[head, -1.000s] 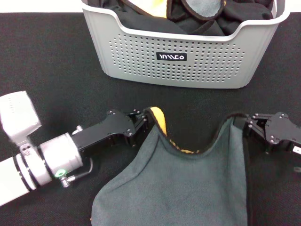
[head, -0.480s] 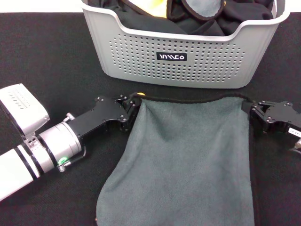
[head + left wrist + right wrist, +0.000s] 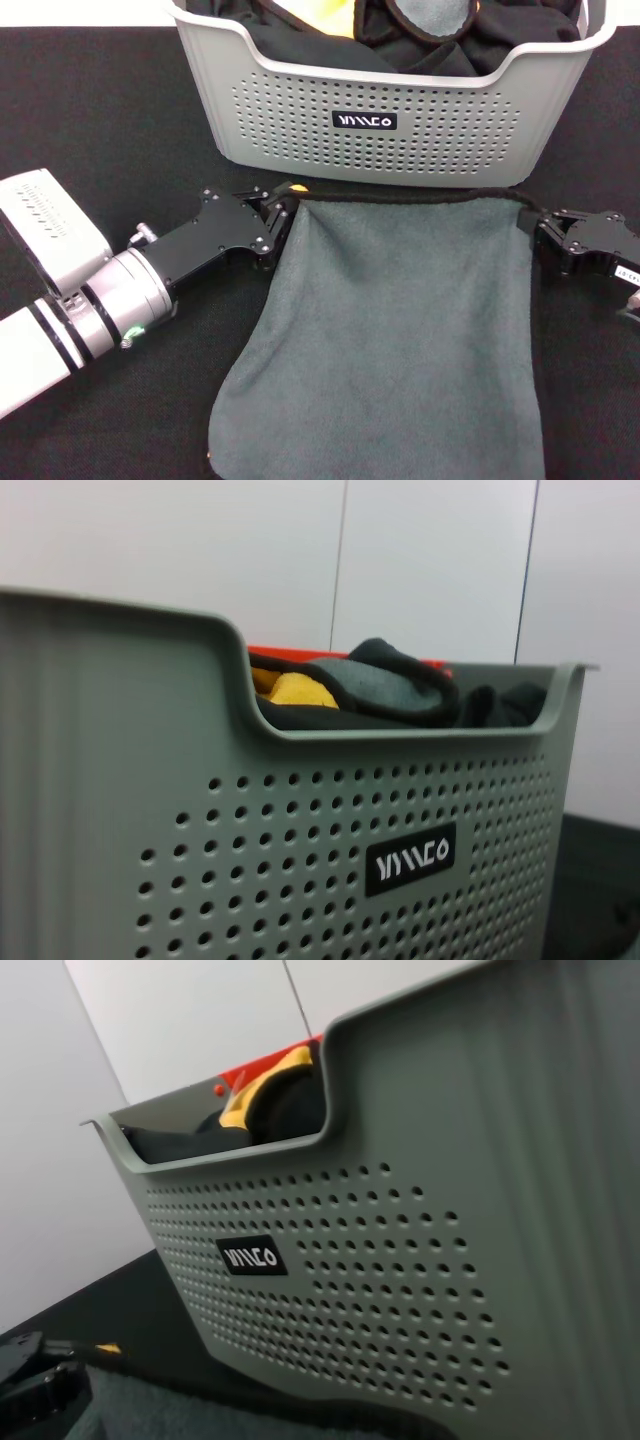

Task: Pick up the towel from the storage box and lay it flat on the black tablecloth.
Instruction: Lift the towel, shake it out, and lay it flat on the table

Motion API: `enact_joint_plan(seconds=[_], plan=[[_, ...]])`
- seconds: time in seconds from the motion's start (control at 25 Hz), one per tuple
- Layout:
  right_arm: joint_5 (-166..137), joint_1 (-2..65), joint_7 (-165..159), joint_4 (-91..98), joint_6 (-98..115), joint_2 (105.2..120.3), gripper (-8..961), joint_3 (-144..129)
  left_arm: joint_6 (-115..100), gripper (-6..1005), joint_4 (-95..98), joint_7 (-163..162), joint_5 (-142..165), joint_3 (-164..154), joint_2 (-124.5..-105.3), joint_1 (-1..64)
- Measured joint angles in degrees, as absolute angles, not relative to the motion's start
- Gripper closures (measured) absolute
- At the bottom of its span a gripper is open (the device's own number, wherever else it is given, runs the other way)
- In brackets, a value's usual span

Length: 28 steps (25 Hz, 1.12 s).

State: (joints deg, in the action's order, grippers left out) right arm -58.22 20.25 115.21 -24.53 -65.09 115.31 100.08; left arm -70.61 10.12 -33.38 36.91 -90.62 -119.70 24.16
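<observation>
Crowding the far side of the black tablecloth [image 3: 110, 120] sits the storage box [image 3: 300, 120], just beyond the stretched cloth, nothing between them. We see black cloths [image 3: 300, 40] heaped inside it, plus a grey-green piece with a black edge [image 3: 430, 18] and a yellow bit [image 3: 335, 15]; left wrist view shows the same pile [image 3: 380, 685] over the rim. We hold the towel [image 3: 400, 330] grey-green face up on the table, its black-stitched far edge pulled straight close to the box wall. Left pincer [image 3: 277, 215] is pinching the towel's left far corner, a yellow scrap showing there. Right pincer [image 3: 545, 235] is pinching the right far corner.
</observation>
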Motion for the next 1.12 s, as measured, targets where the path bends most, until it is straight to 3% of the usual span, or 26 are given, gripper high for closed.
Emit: enact_joint_plan(seconds=[0.68,1.12], plan=[[-56.85,20.76,115.19,-24.43,-61.43,115.31,941,99.68,-66.84,965,12.31,-7.4,36.51,-89.14,-120.41,22.97],[-54.9,21.3,119.02,-24.51,-63.25,115.48,834,98.61,-66.1,932,11.81,-0.62,31.32,-89.12,-120.76,21.67]])
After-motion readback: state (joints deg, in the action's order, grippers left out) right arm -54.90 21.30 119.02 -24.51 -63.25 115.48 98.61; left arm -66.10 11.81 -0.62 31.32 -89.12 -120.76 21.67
